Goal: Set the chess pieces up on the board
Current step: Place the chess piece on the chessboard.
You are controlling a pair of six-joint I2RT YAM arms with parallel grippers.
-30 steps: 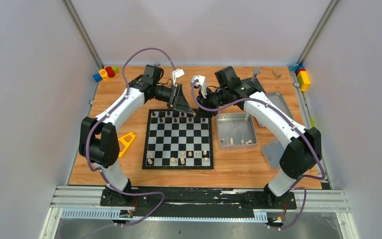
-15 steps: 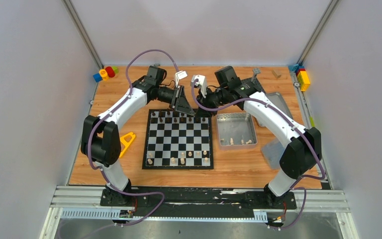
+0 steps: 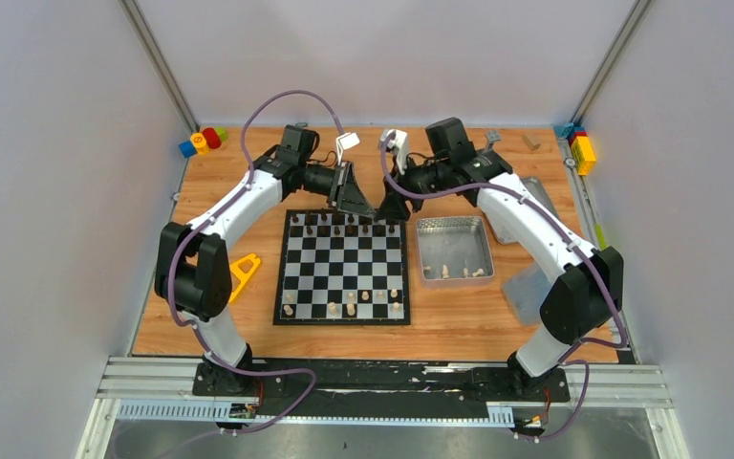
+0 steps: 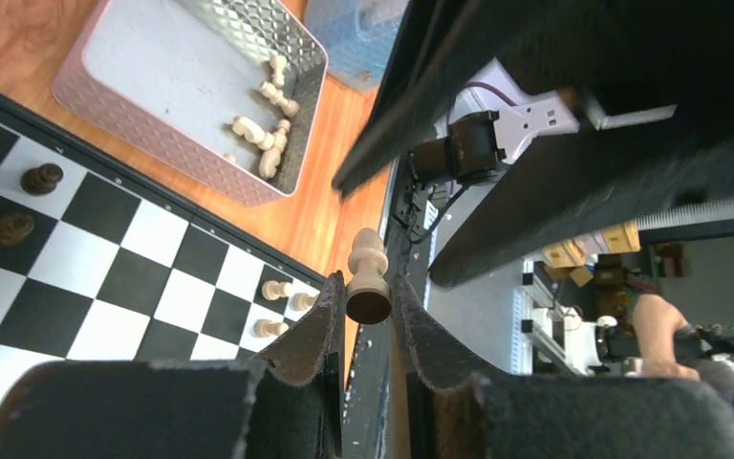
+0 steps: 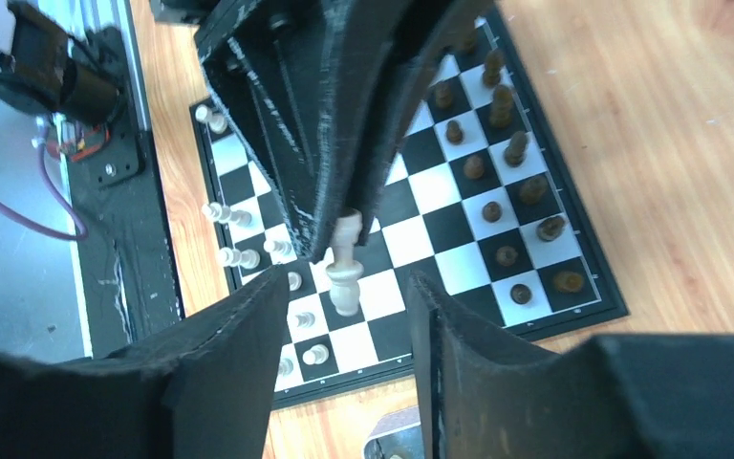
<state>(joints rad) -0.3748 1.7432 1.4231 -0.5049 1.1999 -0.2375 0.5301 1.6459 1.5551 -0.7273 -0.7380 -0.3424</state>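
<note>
Since a second ago the left gripper [image 4: 368,298] has narrowed its jaws. The right gripper [image 5: 349,282], closed then, has let go, and its arm has shifted a little. The left fingers are now clamped on the round base of a pale chess piece [image 4: 367,273], which juts straight out from their tips. The right fingers stand apart on either side of that piece, clear of it. It is cream turned wood with a slim stem and a small knob head. It is between the two grippers, over the far edge of the board [image 3: 340,269]. Just under them a row of dark pieces [image 3: 330,226] stands, and pale pieces [image 3: 349,308] are scattered on the rows nearest the robot's base. Right of the right gripper, a metal tin [image 3: 454,239] holds a few more.
</note>
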